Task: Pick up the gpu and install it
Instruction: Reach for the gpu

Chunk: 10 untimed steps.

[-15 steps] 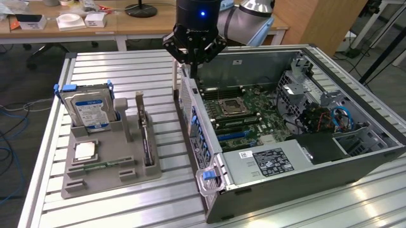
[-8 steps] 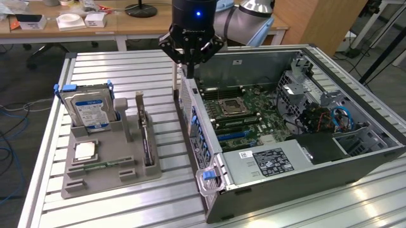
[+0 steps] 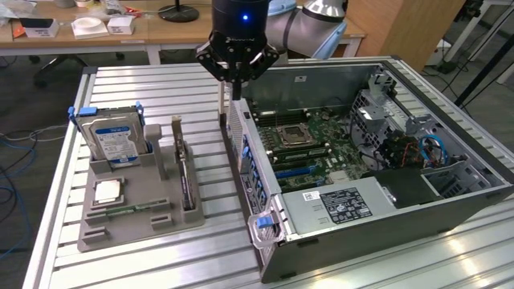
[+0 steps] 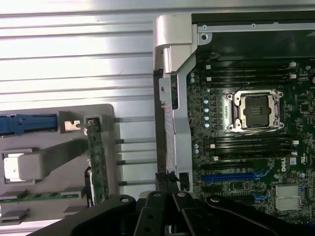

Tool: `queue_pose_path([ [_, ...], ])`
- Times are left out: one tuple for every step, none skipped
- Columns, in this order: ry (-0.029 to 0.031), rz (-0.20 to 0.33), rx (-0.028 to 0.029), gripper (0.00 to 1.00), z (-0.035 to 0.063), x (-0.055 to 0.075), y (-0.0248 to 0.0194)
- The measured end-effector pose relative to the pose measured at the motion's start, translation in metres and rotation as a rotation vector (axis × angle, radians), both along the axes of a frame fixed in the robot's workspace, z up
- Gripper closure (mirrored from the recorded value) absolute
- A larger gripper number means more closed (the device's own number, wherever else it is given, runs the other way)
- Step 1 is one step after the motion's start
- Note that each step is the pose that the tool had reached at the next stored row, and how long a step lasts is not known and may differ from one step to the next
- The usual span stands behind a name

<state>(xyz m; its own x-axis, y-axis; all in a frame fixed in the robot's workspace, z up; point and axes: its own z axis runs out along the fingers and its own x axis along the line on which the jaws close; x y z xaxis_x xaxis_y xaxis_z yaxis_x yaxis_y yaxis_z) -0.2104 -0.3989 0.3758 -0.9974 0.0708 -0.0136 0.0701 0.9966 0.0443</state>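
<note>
The gpu (image 3: 185,171) stands on edge in a slot of the grey holder tray (image 3: 120,232), at the exterior view's left of the open computer case (image 3: 386,198). In the wrist view the gpu (image 4: 96,164) shows its green board edge in the right part of the holder tray (image 4: 59,152). My gripper (image 3: 237,91) hangs above the case's rear wall, behind and to the right of the card and well apart from it. Its fingers (image 4: 162,206) are shut with nothing between them.
A silver hard drive with blue clips (image 3: 112,138), a processor (image 3: 108,192) and a memory stick (image 3: 132,211) sit in the same tray. Inside the case lie the motherboard (image 3: 313,144) with blue expansion slots (image 4: 234,177) and a power supply (image 3: 345,205). Everything rests on a slatted metal table (image 3: 161,84).
</note>
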Motion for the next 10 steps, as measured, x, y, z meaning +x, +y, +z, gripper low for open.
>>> queue_pose_path([
  [0.0000, 0.000, 0.0000, 0.89, 0.0000, -0.001, 0.0000],
  [0.0001, 0.000, 0.0000, 0.89, 0.0000, -0.002, 0.0000],
  [0.0000, 0.000, 0.0000, 0.89, -0.0001, -0.003, 0.0000],
  [0.0000, 0.000, 0.0000, 0.89, -0.0001, -0.004, 0.0000],
  [0.0000, 0.000, 0.0000, 0.89, -0.0001, -0.006, 0.0000],
  [0.0000, 0.000, 0.0000, 0.89, -0.0002, -0.007, 0.0000],
  [0.0001, 0.001, 0.0000, 0.89, -0.0002, -0.008, 0.0000],
  [0.0000, 0.001, 0.0000, 0.89, -0.0003, -0.010, 0.0000],
  [0.0000, 0.001, 0.0000, 0.89, -0.0003, -0.011, 0.0000],
  [0.0000, 0.001, 0.0000, 0.89, -0.0003, -0.012, 0.0000],
])
